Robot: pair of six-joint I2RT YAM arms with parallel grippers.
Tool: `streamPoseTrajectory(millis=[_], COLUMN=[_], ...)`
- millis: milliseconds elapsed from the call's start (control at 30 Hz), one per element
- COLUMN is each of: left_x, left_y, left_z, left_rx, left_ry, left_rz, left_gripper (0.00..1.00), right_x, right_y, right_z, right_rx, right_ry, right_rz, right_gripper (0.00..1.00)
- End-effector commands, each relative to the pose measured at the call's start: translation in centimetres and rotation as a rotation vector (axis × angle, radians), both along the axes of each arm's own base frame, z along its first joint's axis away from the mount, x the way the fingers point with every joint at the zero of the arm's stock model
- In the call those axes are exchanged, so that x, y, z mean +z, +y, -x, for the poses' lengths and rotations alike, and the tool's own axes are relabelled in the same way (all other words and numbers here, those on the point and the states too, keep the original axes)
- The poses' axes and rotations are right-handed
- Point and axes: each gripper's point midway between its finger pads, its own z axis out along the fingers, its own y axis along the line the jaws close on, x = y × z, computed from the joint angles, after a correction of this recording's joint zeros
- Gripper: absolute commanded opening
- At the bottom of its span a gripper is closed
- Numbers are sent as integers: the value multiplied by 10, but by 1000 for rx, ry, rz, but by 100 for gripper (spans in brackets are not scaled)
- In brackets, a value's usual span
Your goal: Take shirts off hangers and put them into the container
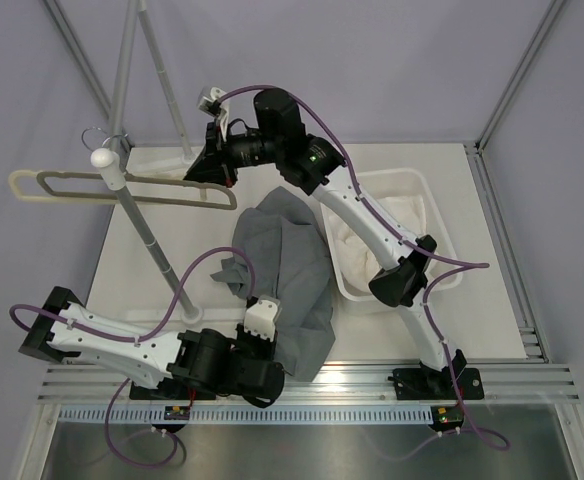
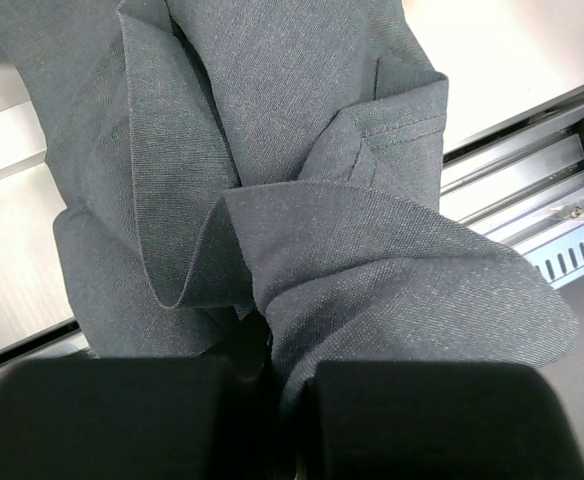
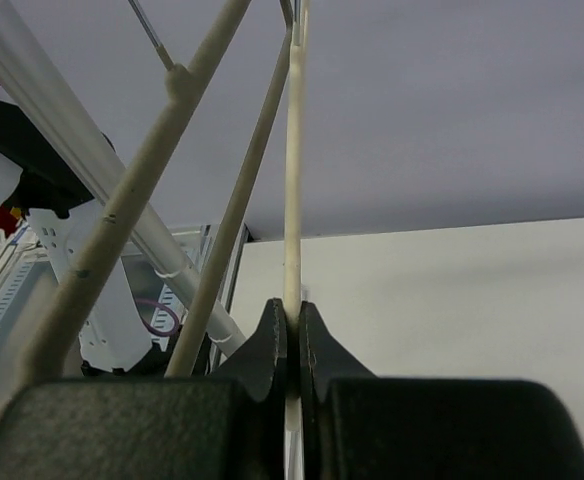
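At the far left, a long looped rail (image 1: pixel 32 186) is passing crosswise beneath a slanting metal pole (image 1: pixel 147 240), whose white knob is showing just above the rail. Right of the knob, the right gripper (image 1: pixel 210 172) is reaching in from the right. In its wrist view the jaws (image 3: pixel 292 335) are pressing together on a slim pale bar of a hanger (image 3: pixel 292 200), which is running straight up between them, with two thicker bars slanting past on its left. Nearer the front edge, the left arm is lying low across the table (image 1: pixel 492 250). The left gripper (image 1: pixel 260 320) is pinching a fold of the grey shirt (image 1: pixel 287 270). Its wrist view is showing the black fingers (image 2: pixel 172 410) closing on the cloth (image 2: pixel 372 270), with bunched folds rising in front of them. The grey shirt is spreading over the middle of the table, from beside the right arm's forearm to the near edge, where its hem is hanging over the metal frame. At the right, the white basket (image 1: pixel 397 176) is sitting on the table beyond the right arm's elbow, apart from the grey shirt. The white shirt (image 1: pixel 415 212) is lying crumpled inside it, partly hidden by the arm crossing above.
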Motion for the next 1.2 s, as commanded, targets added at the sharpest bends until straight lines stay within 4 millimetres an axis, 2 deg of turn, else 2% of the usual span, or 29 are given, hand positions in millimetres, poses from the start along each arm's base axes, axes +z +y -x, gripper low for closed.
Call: streamPoseTrajectory(millis=[0, 200, 667, 867, 1033, 1067, 1100, 1167], left_x=[6, 5, 4, 3, -3, -3, -4, -4], left_y=[-10, -12, -14, -17, -18, -18, -18, -19], left_z=[-2, -1, 1, 2, 4, 4, 4, 5], left_rx=[28, 20, 6, -1, -1, -3, -1, -3], left_ry=[-14, -10, -8, -6, 1, 5, 5, 6], left_rz=[67, 62, 57, 59, 52, 54, 55, 56], left_gripper=[0, 0, 0, 0, 0, 0, 0, 0], right_x=[74, 91, 111, 109, 94, 98, 86, 88], right_y=[-22, -28, -43, -50, -52, -56, -54, -57], right_z=[28, 26, 17, 13, 9, 11, 8, 9], right_rx=[72, 21, -62, -83, -104, -112, -117, -131], right_ry=[-223, -260, -319, -316, -296, -301, -284, -288], right_rz=[-167, -196, -212, -193, -146, -147, -125, -127], right_gripper=[0, 0, 0, 0, 0, 0, 0, 0])
